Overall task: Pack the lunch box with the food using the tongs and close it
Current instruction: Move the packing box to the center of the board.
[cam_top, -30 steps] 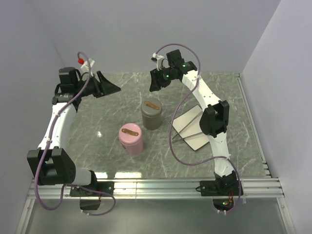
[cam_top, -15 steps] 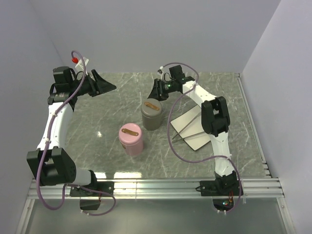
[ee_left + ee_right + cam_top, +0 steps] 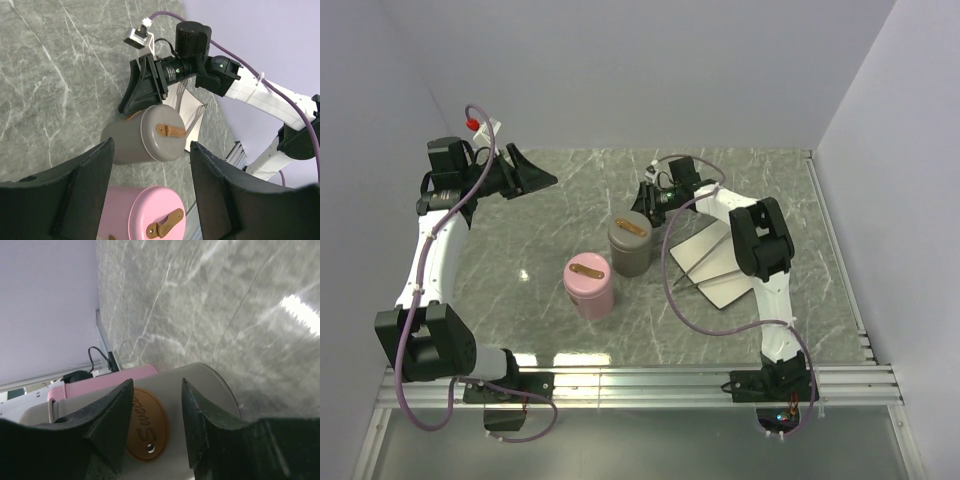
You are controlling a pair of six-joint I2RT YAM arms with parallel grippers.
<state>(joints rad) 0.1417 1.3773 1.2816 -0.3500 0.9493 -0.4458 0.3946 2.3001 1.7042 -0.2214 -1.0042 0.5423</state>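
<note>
Your right pincer (image 3: 648,203) sits at the far top edge of the grey lunch pot (image 3: 630,245). Its fingers are apart and straddle the round brown label (image 3: 147,427) on the pot's side. There is still a gap on one side of the label, so nothing is clamped.

The tongs (image 3: 705,260) lie on the white plate (image 3: 700,245) to the right of the grey pot. They are near this pincer but on its near side, and it is not touching them. Their two thin arms spread away from the joined end, which points toward the near edge of the desk (image 3: 550,230).

Your left pincer (image 3: 535,180) hangs raised over the far left of the desk with its fingers wide apart and holding nothing. It is well apart from the tongs, with both pots in between. The pink lunch pot (image 3: 590,285), lid on, stands just beside the grey one on the near-left.
</note>
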